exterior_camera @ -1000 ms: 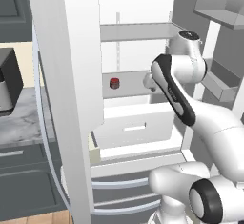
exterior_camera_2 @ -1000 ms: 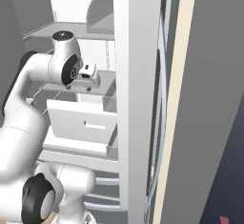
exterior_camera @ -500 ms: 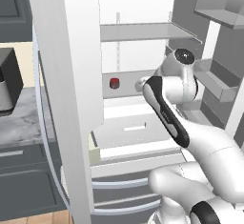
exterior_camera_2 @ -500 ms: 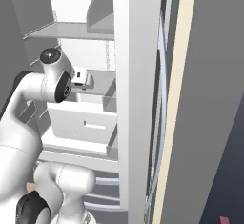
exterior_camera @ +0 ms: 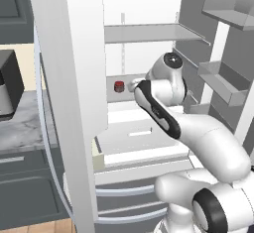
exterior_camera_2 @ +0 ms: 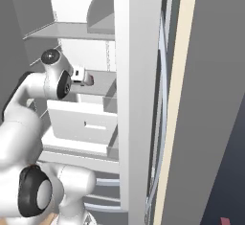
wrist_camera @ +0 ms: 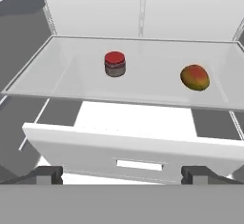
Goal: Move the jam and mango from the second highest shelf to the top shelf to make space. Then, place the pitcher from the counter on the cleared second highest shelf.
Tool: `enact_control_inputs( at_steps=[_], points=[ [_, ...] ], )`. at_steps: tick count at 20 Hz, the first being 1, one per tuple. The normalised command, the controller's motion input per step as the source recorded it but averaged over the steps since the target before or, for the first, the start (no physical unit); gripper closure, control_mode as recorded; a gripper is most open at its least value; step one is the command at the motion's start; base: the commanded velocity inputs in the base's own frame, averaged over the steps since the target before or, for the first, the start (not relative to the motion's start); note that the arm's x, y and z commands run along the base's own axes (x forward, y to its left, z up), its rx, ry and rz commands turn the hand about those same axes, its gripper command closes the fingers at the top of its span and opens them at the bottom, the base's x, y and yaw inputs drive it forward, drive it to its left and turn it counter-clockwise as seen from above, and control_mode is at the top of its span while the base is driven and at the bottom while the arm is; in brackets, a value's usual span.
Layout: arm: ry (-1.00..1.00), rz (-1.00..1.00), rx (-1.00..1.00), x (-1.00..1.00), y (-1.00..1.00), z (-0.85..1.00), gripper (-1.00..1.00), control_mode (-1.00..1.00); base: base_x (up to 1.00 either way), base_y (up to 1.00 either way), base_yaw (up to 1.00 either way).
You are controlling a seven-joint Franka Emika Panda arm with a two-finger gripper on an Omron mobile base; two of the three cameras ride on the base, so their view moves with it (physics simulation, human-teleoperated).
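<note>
The jam (wrist_camera: 115, 64), a squat dark-red jar with a red lid, stands left of centre on the second highest shelf (wrist_camera: 152, 87). The mango (wrist_camera: 195, 77) lies to its right on the same shelf. My gripper (wrist_camera: 122, 176) is open in front of the shelf's edge, well short of both, with nothing between its fingertips (wrist_camera: 47, 174). From the left base view the gripper (exterior_camera: 132, 85) sits just right of the jam (exterior_camera: 119, 86), below the top shelf (exterior_camera: 149, 32). The gripper (exterior_camera_2: 90, 79) also shows from the right base. The pitcher is out of view.
A white drawer (wrist_camera: 133, 154) juts out below the shelf. The fridge's open white door stands left of the opening, and grey door bins (exterior_camera: 221, 81) hang on the right. The marble counter (exterior_camera: 20, 125) carries a black-and-silver toaster oven (exterior_camera: 7, 81).
The arm has dropped and swung left, bringing the hand closer to the jam's side of the shelf. The jam has not moved.
</note>
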Motion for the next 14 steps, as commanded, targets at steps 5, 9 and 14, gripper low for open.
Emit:
enact_control_inputs(
  at_steps=[5,9,14],
  points=[
    [0.00,0.00,0.00,0.41,0.32,-0.18,-1.00,-1.00,0.00,0.00,0.00],
    [0.00,0.00,0.00,0.35,0.13,-0.27,-1.00,-1.00,0.00,0.00,0.00],
    [0.00,0.00,0.00,0.34,0.00,-0.22,-1.00,-1.00,0.00,0.00,0.00]
  ],
)
